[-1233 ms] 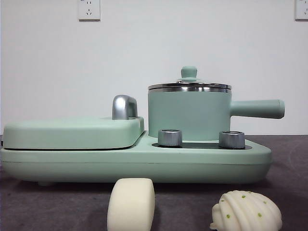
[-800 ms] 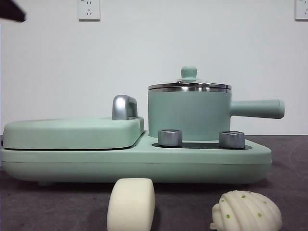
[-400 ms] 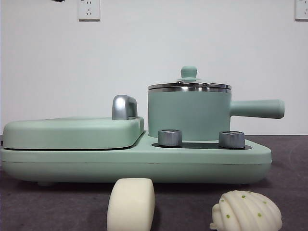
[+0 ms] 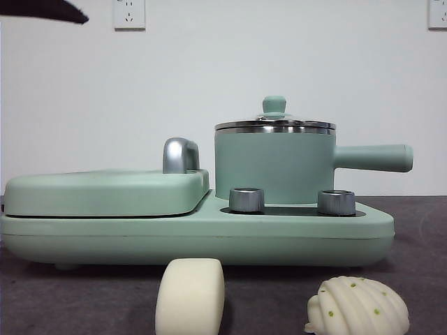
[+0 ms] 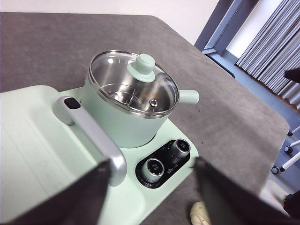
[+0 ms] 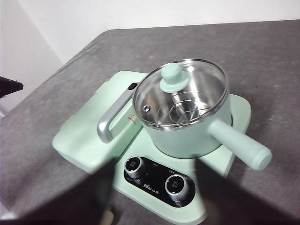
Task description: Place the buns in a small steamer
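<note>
The small steamer (image 4: 275,166) is a mint green cylinder with a steel rim, a long straight side handle and a glass lid (image 5: 133,84) topped by a green knob; it sits lidded on the green cooker base (image 4: 195,234). The 2 buns lie on the grey tabletop (image 4: 419,237) before it: a smooth cream oblong bun (image 4: 190,296) and a white ridged, green-specked bun (image 4: 358,307). Left pincer (image 5: 152,194) and right pincer (image 6: 154,197) hover above with jaws spread, empty.

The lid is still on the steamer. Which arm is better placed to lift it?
Probably left. The left gripper and right gripper are both open facing the lid knob, but a dark arm tip, likely the left's, shows at the front view's top corner; the right is out of it.
</note>
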Tool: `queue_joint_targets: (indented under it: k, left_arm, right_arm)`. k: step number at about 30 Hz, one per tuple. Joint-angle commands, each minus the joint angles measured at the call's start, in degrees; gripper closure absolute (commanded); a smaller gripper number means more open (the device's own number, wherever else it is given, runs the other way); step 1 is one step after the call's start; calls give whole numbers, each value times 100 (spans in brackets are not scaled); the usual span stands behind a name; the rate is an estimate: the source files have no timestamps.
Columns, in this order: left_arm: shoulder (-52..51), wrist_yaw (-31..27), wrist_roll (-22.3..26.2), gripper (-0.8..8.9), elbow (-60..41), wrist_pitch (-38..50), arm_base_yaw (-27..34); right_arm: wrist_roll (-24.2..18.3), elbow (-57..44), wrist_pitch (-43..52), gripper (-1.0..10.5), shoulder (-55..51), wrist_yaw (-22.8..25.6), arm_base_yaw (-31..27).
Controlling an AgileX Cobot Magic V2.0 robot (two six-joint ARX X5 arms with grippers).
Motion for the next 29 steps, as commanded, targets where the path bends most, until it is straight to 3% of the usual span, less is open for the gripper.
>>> queue_joint_targets:
  k: [1, 5, 15, 21, 29]
  left_arm:
    - [50, 48, 133, 369, 105, 96, -20]
    - [50, 48, -26, 325, 105, 114, -20]
    - [640, 48, -420, 353, 382, 216, -114]
    - [1707, 46, -417, 353, 1290, 15, -426]
    - [3606, -105, -22, 353, 3351, -1320, -894]
  right_arm:
    - [-59, 96, 55, 472, 22, 13, 11]
    - [-59, 96, 55, 469, 22, -2, 11]
    - [-22, 96, 59, 469, 20, 0, 11]
    - [-22, 96, 59, 469, 20, 0, 11]
    - [-22, 96, 59, 469, 20, -2, 11]
